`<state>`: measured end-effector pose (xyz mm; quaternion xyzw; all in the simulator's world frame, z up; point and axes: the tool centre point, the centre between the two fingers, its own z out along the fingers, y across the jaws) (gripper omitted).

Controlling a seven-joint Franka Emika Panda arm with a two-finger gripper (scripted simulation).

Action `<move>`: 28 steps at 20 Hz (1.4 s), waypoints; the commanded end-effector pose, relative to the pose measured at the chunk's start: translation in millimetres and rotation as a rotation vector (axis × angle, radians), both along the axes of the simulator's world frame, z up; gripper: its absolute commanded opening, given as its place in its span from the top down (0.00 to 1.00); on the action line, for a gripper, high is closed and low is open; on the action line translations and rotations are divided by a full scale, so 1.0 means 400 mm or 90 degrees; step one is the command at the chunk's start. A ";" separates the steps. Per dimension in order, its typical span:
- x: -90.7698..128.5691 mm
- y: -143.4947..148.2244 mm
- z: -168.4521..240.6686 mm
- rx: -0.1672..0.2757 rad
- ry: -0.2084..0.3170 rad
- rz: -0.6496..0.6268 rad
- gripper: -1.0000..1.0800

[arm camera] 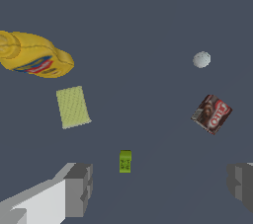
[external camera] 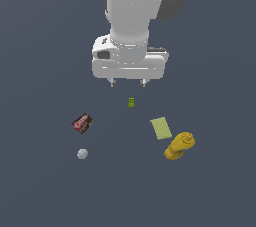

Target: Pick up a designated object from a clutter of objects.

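One gripper [external camera: 128, 83], fingers spread and empty, hangs vertically at 12 o'clock above the tiny green block [external camera: 131, 102].

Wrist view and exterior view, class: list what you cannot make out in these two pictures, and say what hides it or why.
- Gripper: wrist view, all but the fingertips cut off by the picture's edges; exterior view, only two small tips show.
- Arm: exterior view, cut off by the top edge.
- Yellow bottle: wrist view, one end cut off by the picture's edge.
- Green block: markings too small to read in either view.
- Red-brown packet: print too small in the exterior view.
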<state>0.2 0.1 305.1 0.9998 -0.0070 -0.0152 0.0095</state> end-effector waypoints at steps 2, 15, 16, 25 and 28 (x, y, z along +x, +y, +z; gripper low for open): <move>0.000 0.002 0.000 0.000 0.000 0.001 0.04; -0.004 0.069 -0.015 0.012 0.013 0.033 0.04; -0.005 0.069 -0.020 0.012 0.013 0.033 0.04; -0.025 0.068 -0.113 0.011 0.009 0.025 0.04; -0.040 0.067 -0.163 0.011 0.006 0.021 0.04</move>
